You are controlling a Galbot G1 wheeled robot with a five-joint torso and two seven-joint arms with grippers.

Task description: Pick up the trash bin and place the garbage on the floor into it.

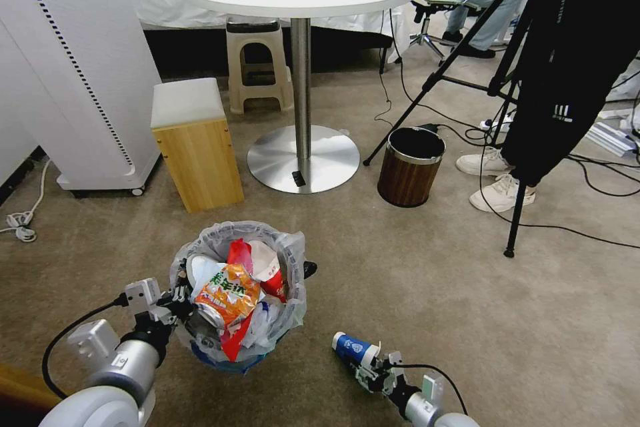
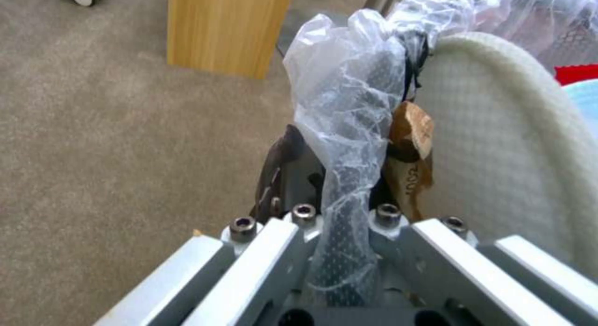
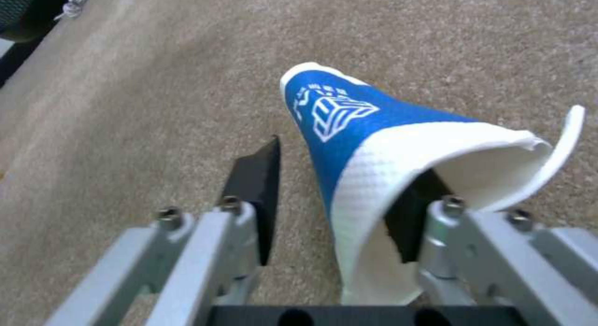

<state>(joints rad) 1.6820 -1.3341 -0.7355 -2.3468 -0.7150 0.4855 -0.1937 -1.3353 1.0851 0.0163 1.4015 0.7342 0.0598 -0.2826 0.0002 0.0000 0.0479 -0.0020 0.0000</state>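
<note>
The trash bin (image 1: 240, 297), black mesh lined with a crinkly clear bag, stands low at the left and is heaped with garbage: an orange snack bag (image 1: 227, 293), red wrappers and a white slipper (image 2: 498, 130). My left gripper (image 1: 177, 300) is shut on its near-left rim, pinching mesh and bag (image 2: 345, 144) together. To the right, a blue-white paper cup (image 1: 350, 349) lies on the carpet. My right gripper (image 1: 365, 365) is open at its mouth. One finger (image 3: 255, 186) is outside the cup (image 3: 349, 130) with a gap, and the other is inside it.
A brown wood-grain bin (image 1: 410, 167) stands beyond, by the round table's steel base (image 1: 303, 160). A wooden box stool (image 1: 197, 147) and white cabinet (image 1: 73, 80) are to the left. Tripod legs (image 1: 515, 220), cables and a person's shoes (image 1: 493, 177) are at the right.
</note>
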